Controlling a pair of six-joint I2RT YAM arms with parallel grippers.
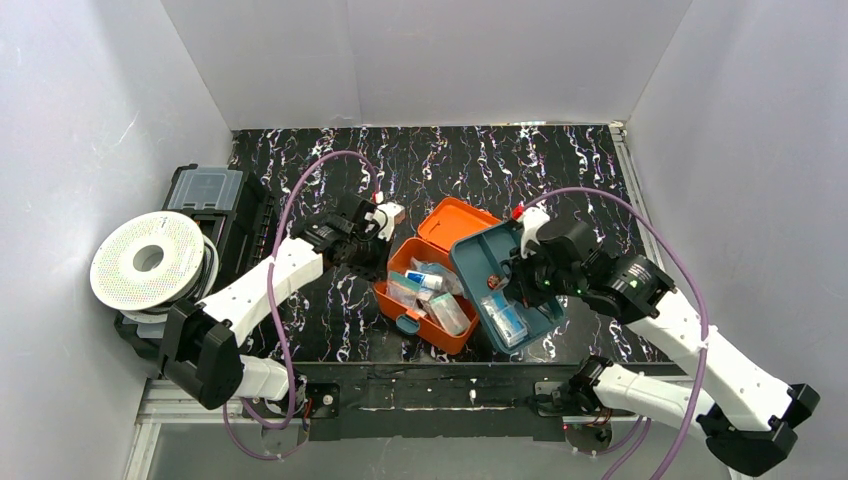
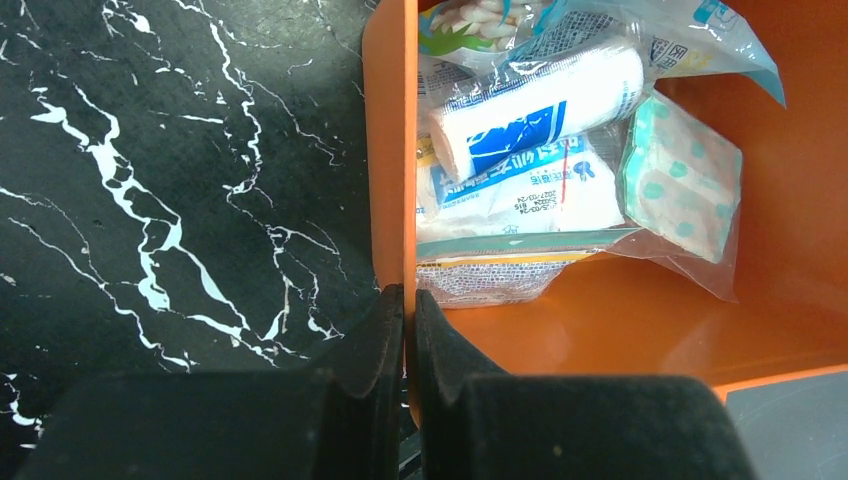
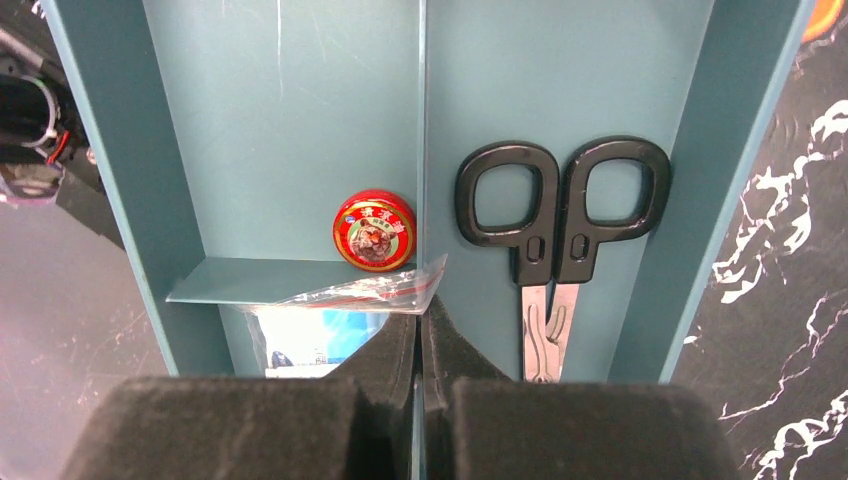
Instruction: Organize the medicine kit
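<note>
The left end effector is closed right down on the medicine kit. Its fingers pinch the upright orange side wall, one outside over the tabletop and one inside the box. The kit stands open on the tabletop, its well spreading ahead and to the right of those fingers and its lid thrown back on the far side. It looks like a light, stiff plastic shell with smooth, probably slippery walls. A thin-wall pinch like this should steady it, but it might let the box pivot or slide if pulled hard; the rim close to a corner seems the firmer hold. The load is soft and loose. Just beyond the inner finger lie a wrapped bandage roll, flat printed packets and a dotted gauze pack in crinkly film, all likely to shift if the box is nudged. The left arm reaches low and forward from its base, wrist turned in toward the kit's left side. Further right, the right end effector is likewise fully closed, clamping the central divider of the teal tray, which lies against the kit's right side; I cannot tell whether it is lifted or resting. Ahead and left of these fingers sits a small red tin, ahead and right black-handled scissors, and a clear bagged packet lies at their left. The right arm bends at the elbow, its wrist pointing back toward the kit.
</note>
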